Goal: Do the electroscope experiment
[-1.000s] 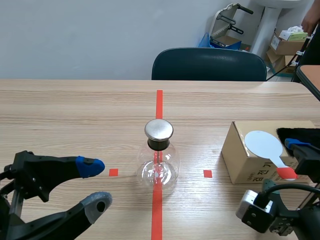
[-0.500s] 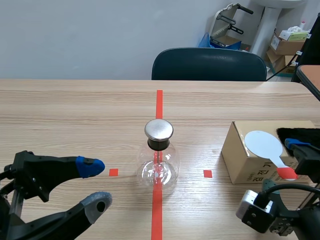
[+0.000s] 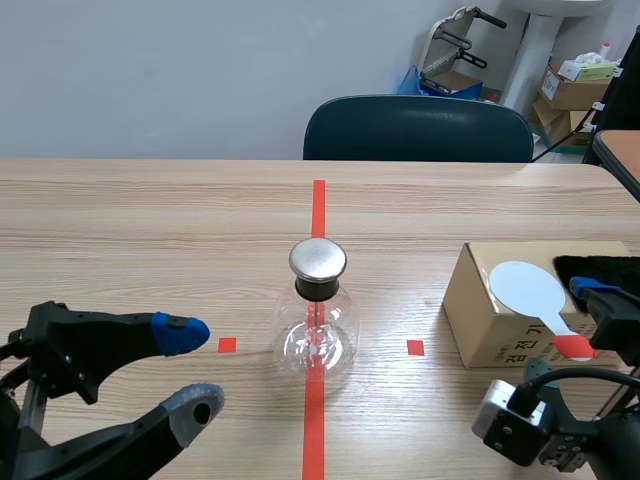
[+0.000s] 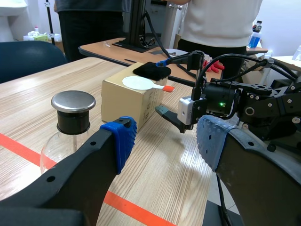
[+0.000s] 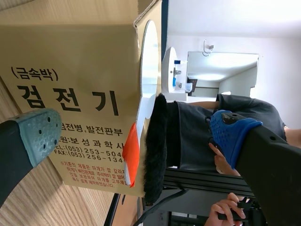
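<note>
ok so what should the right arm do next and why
Probably ease the right gripper forward and shut it on the paddle's orange handle. Its fingers stand open with that handle ahead between them. The paddle and black fur lie ungripped on the box, and the flask stands mid-table, so nothing has been charged yet.

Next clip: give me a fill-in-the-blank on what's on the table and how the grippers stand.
1. The glass flask stands ___ the two small tape squares.
2. The white paddle lies on the cardboard box, next to a ___ fur piece.
3. The left gripper and the right gripper are both ___.
Missing words: between, black, open.
</note>
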